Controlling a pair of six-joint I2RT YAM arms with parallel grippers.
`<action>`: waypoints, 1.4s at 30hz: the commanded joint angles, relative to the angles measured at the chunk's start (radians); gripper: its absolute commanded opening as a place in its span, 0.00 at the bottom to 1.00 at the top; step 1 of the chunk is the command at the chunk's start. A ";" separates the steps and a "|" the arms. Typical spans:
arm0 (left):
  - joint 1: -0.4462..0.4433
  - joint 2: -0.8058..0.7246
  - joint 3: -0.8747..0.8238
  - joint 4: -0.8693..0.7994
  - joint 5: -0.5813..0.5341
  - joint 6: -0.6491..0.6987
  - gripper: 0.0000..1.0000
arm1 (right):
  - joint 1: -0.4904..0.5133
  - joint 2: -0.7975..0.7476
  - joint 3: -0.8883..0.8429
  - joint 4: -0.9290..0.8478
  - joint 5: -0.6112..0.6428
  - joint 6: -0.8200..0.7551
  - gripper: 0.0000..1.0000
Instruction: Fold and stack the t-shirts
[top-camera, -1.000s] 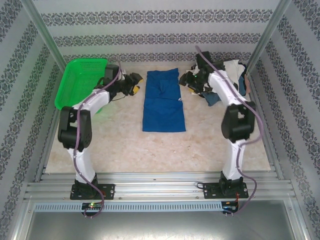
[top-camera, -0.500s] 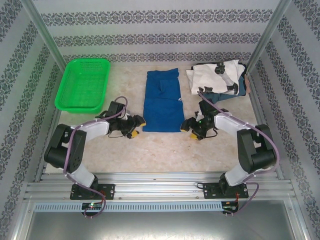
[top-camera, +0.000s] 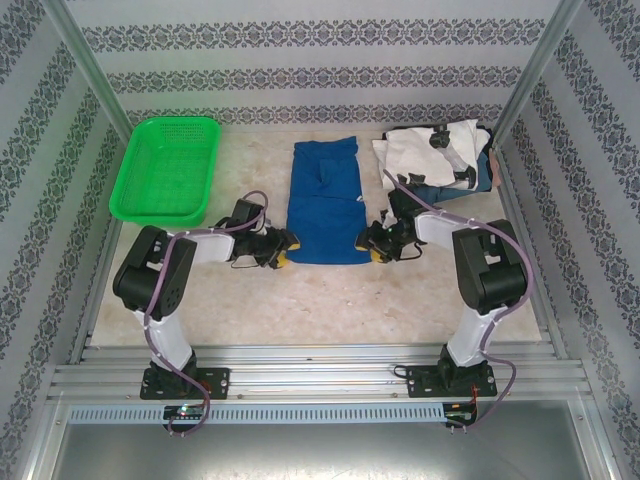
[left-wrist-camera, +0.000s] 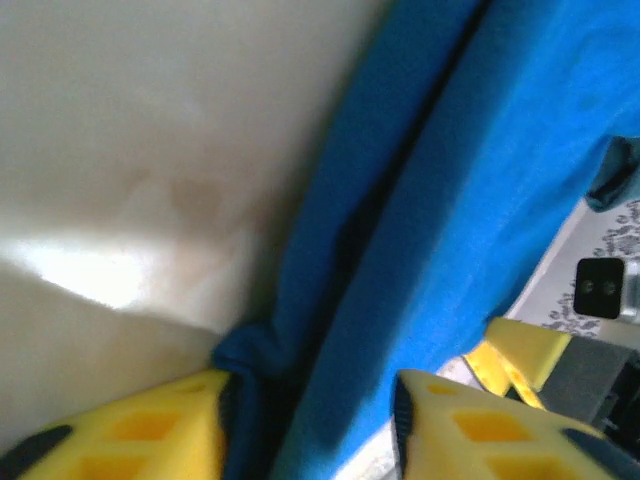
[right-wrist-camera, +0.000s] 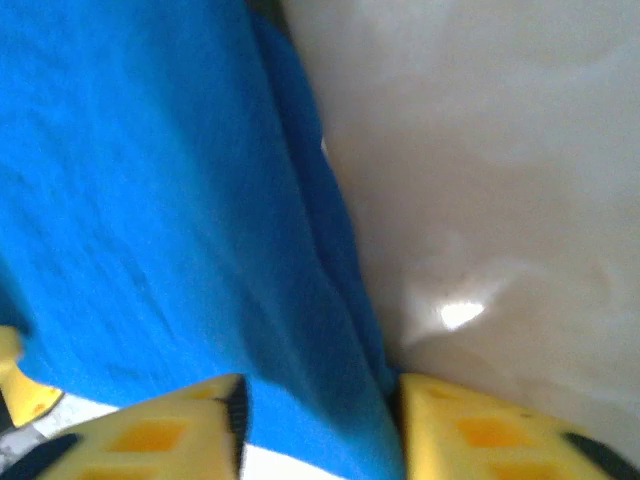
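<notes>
A royal-blue t-shirt (top-camera: 325, 200) lies folded into a long strip in the middle of the table. My left gripper (top-camera: 283, 250) is low at its near left corner, and my right gripper (top-camera: 372, 245) at its near right corner. In the left wrist view the shirt's layered blue edge (left-wrist-camera: 450, 200) runs between the yellow fingers (left-wrist-camera: 310, 400), bunching against the left finger; the jaws stand part open. The right wrist view shows the blue cloth (right-wrist-camera: 150, 200) lying in the gap of the part-open gripper (right-wrist-camera: 320, 400). A white t-shirt (top-camera: 435, 150) with black marks tops a bluish-grey one (top-camera: 470, 182) at the back right.
A green mesh basket (top-camera: 165, 170) stands at the back left. Patterned walls and metal posts close in the table on three sides. A metal rail (top-camera: 320, 375) runs along the near edge by the arm bases.
Both arms swung back from the far end of the blue shirt to its near corners. Their jaws then moved in over the cloth edges and narrowed.
</notes>
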 joint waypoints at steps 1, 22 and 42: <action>-0.023 0.032 0.024 0.073 -0.023 0.015 0.29 | 0.019 0.024 0.042 -0.019 0.009 -0.010 0.26; -0.222 -0.877 -0.425 -0.288 -0.259 -0.173 0.01 | 0.303 -0.745 -0.433 -0.129 0.109 0.419 0.00; 0.100 -0.282 0.113 -0.069 0.035 -0.075 0.01 | -0.007 -0.228 0.253 -0.359 -0.046 0.097 0.00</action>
